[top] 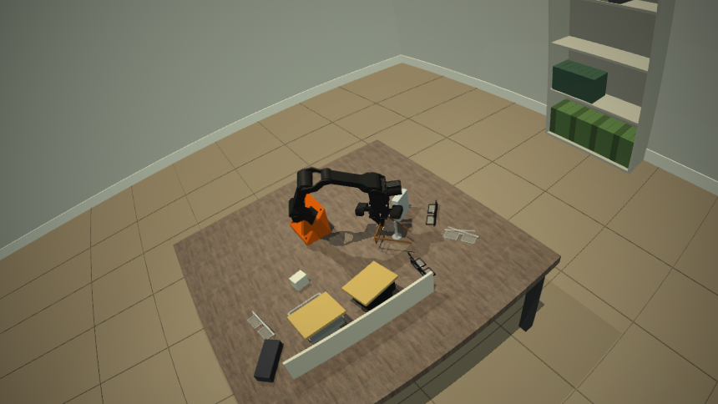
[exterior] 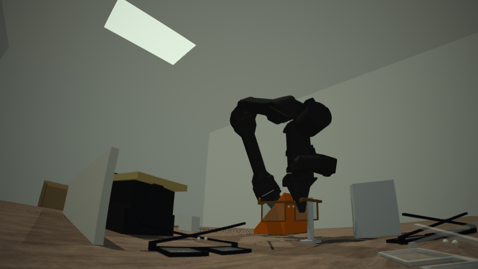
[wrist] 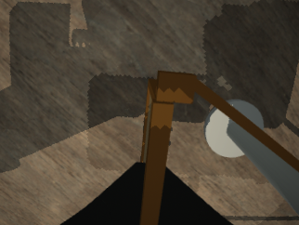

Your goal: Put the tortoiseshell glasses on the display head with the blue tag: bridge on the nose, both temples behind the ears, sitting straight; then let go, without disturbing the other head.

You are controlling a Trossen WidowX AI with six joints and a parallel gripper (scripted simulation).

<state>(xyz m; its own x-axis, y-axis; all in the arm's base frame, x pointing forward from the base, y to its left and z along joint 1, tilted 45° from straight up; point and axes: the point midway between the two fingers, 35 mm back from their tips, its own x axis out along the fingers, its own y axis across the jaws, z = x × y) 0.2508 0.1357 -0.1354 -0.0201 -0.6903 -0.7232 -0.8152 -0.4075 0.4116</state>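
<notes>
My gripper points down, shut on the tortoiseshell glasses at the top of the front, by one lens. The glasses are off the table, front upright and temples spread open. A thin white post on a round base stands close to them. In the top view it appears between the temples; in the wrist view one temple crosses over its base. No blue tag shows, and I cannot make out either display head for certain.
A pale upright block stands near the gripper. Black glasses and clear glasses lie beyond; more black glasses lie by the long pale panel. Yellow-topped stands are beside it.
</notes>
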